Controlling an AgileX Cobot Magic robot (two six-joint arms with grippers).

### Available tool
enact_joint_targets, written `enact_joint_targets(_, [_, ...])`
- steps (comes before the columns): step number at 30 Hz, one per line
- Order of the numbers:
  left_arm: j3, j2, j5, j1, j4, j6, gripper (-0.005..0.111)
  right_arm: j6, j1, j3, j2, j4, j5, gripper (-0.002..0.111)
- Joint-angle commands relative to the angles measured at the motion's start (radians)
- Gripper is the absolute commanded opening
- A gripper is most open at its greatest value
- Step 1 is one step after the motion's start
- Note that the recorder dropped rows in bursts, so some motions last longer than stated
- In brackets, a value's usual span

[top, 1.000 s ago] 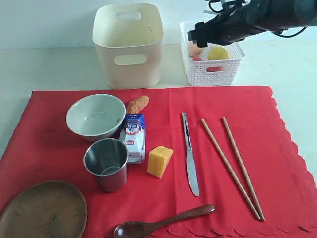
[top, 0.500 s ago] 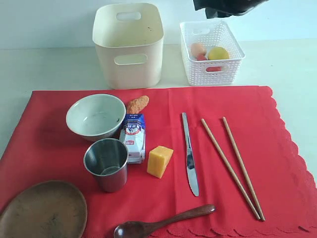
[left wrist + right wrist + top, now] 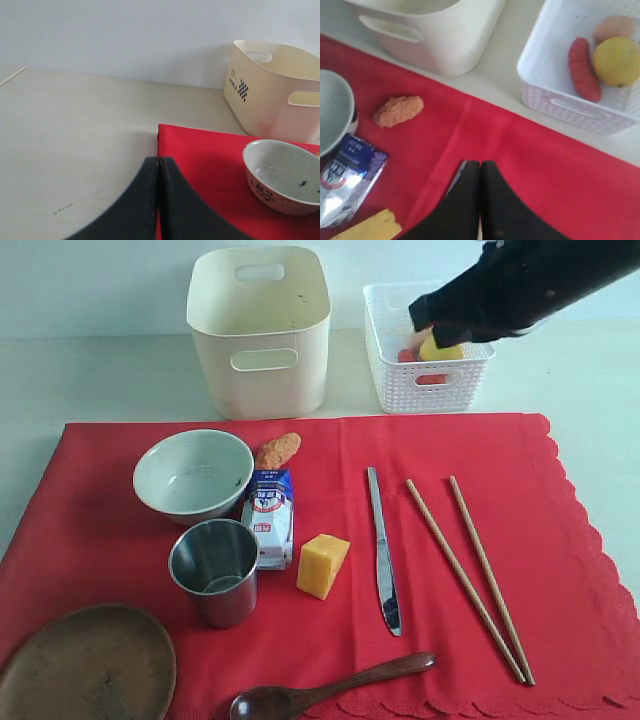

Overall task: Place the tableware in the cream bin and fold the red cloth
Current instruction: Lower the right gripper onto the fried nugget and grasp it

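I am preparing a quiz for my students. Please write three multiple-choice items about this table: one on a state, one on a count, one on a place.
1. The cup on the red cloth stands: A) upright; B) on its side; C) upside down.
2. The chopsticks number: A) one; B) two; C) four.
3. The lemon lies: A) in the cup; B) on the red cloth; C) in the white basket.
Answers: 1 A, its open mouth faces up; 2 B, a pair lies side by side; 3 C, the basket walls surround it.
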Motion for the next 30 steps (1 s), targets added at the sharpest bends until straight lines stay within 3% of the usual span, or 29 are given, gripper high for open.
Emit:
enact_joint_targets(1, [0.000,-0.005,-0.006,0.000,0.006,0.000,0.003,-0.021,0.119,0.067,-0.008,0.004,-0.069,0.000])
enact_joint_targets(6, [0.000,-0.005,-0.006,0.000,0.006,0.000,0.003,-0.050,0.233,0.062,0.062,-0.008,-0.231,0.000])
enact_joint_targets(9, [0.000,-0.005,-0.006,0.000,0.006,0.000,0.003,-0.095,0.243,-0.015,0.174,-0.008,-0.111,0.000])
enact_joint_targets(15, [0.000,-0.005,-0.006,0.000,0.006,0.000,0.003,-0.098,0.243,-0.436,0.511,-0.190,0.215,0.000])
enact_joint_targets(18, [0.000,-0.005,-0.006,0.000,0.006,0.000,0.003,-0.104,0.243,-0.518,0.571,-0.199,0.223,0.001])
enact_joint_targets(20, [0.000,-0.005,-0.006,0.000,0.006,0.000,0.003,-0.117,0.243,-0.525,0.585,-0.209,0.190,0.012])
enact_joint_targets(21, [0.000,-0.005,-0.006,0.000,0.006,0.000,0.003,-0.152,0.248,-0.525,0.590,-0.209,0.177,0.025])
enact_joint_targets(24, [0.000,-0.005,-0.006,0.000,0.006,0.000,0.003,-0.206,0.262,-0.525,0.597,-0.209,0.174,0.048])
enact_joint_targets(27, [0.000,-0.005,-0.006,0.000,0.006,0.000,0.003,-0.243,0.283,-0.527,0.614,-0.209,0.171,0.066])
enact_joint_targets(30, [0.000,-0.005,-0.006,0.000,0.006,0.000,0.003,-0.270,0.296,-0.547,0.652,-0.209,0.175,0.075])
